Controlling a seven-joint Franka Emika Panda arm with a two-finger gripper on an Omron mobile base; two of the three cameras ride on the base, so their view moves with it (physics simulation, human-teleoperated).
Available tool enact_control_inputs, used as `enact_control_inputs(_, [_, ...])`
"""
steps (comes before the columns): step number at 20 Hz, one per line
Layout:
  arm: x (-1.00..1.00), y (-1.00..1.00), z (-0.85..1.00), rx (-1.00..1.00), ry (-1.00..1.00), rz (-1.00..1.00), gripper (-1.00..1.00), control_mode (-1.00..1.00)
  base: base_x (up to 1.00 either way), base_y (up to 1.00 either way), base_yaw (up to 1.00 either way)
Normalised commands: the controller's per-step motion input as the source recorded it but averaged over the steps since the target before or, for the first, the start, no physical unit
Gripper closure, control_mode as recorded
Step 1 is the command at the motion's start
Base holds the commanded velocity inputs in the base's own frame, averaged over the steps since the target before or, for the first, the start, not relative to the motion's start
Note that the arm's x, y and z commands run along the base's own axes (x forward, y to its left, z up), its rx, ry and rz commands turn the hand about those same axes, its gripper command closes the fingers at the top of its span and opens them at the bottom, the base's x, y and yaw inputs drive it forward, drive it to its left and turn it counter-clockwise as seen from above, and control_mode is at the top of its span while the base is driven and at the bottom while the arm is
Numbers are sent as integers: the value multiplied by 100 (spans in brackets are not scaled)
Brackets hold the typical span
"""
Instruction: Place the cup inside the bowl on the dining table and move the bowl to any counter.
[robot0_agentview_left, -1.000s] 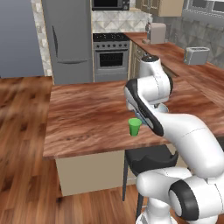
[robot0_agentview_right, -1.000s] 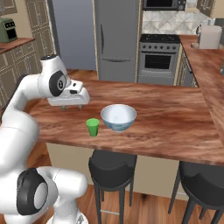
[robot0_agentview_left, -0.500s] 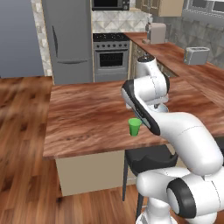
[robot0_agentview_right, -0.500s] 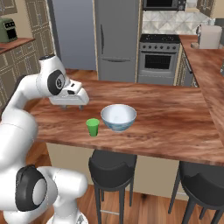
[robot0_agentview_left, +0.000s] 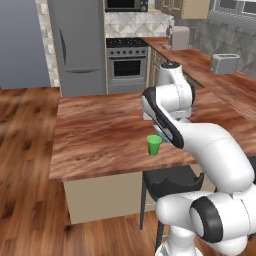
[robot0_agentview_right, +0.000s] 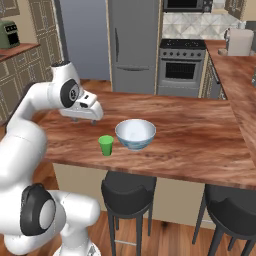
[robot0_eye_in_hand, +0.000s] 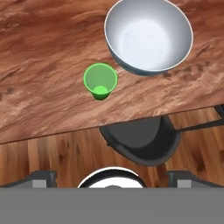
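Reddish-brown wood-grain dining table (robot0_agentview_right: 200, 135) top is mostly bare: wide open surface left of and behind the small green tumbler cup (robot0_agentview_right: 105, 145). Only close obstacle beside the cup is the round white, blue-patterned bowl (robot0_agentview_right: 135, 134), narrow gap between them. Above both is free. Dark round stools (robot0_agentview_right: 128, 188) sit below the near table edge.

You find no text, label, brand, number or sign you can read anywhere here; whatever markings the appliances behind the dining table (robot0_agentview_right: 200, 145) may carry are too small and blurred for you to make out
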Motion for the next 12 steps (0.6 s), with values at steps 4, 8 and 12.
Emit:
enact_control_inputs(4, [9,0,0,5,0,0,-100,-100,0,0,0])
enact_control_inputs(8, [13,0,-12,0,0,0,-100,-100,0,0,0])
enact_control_inputs(12, [22,0,-16,0,0,3,-100,-100,0,0,0])
